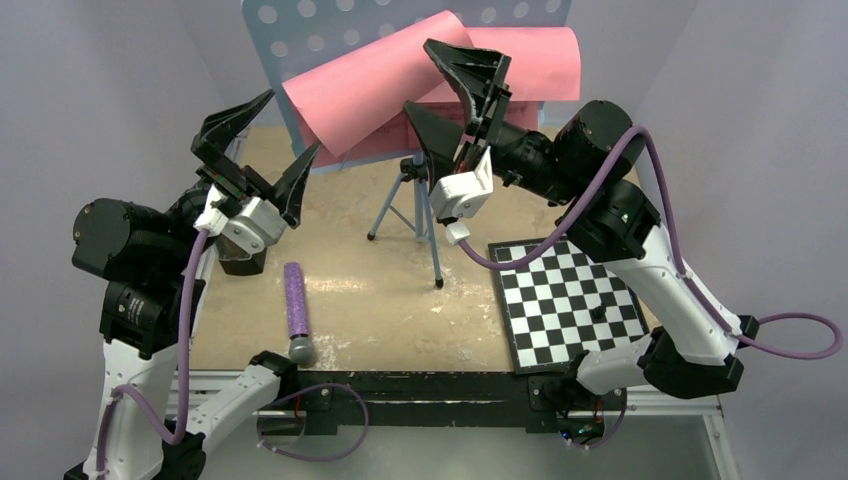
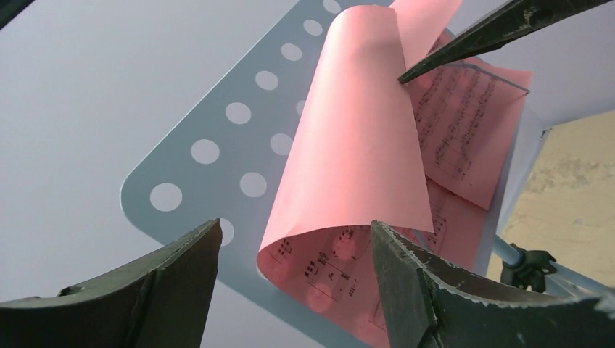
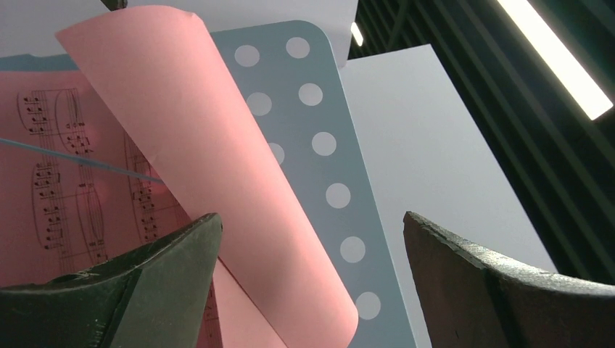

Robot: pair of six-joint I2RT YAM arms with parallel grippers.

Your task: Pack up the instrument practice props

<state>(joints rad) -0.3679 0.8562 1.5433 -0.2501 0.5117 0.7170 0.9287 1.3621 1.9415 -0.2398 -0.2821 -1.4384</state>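
The light-blue perforated music stand (image 1: 300, 30) stands at the back on tripod legs (image 1: 420, 215). Two pink sheet-music pages (image 1: 370, 85) curl forward off its desk. My left gripper (image 1: 292, 122) is open and empty, raised at the lower left edge of the left curled page (image 2: 355, 145), apart from it. My right gripper (image 1: 418, 75) is open and empty, between the two curls, with the left page just above its left finger. A small black object (image 1: 240, 262), perhaps the metronome, is mostly hidden under my left wrist.
A purple microphone (image 1: 297, 310) with a grey head lies near the front edge, left of centre. The black-and-white checkered board (image 1: 570, 300) lies at the front right. One finger (image 2: 493, 29) of my right gripper shows in the left wrist view.
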